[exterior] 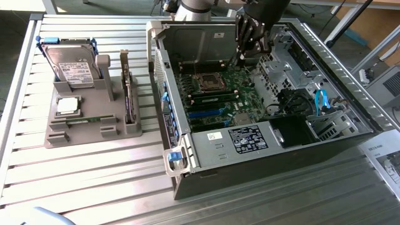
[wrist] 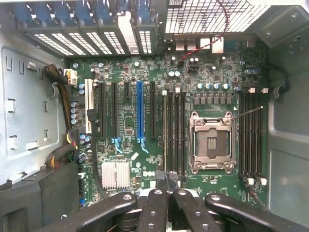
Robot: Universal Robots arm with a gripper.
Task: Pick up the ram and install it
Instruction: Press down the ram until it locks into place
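Observation:
The ram looks like a thin green stick lying low in the second slot from the front of the grey holder, at the exterior view's left. My gripper hangs well away from it, inside the open computer case and high above the motherboard. In the wrist view the gripper is shut, its black fingertips pressed together with nothing between them. It hovers over the near end of the long dark memory slots, beside the empty processor socket.
The holder also carries a hard drive, a square silver processor chip and a dark expansion card standing on edge. The case's raised side wall, drive cage and cables crowd the gripper. A paper sheet lies on the table.

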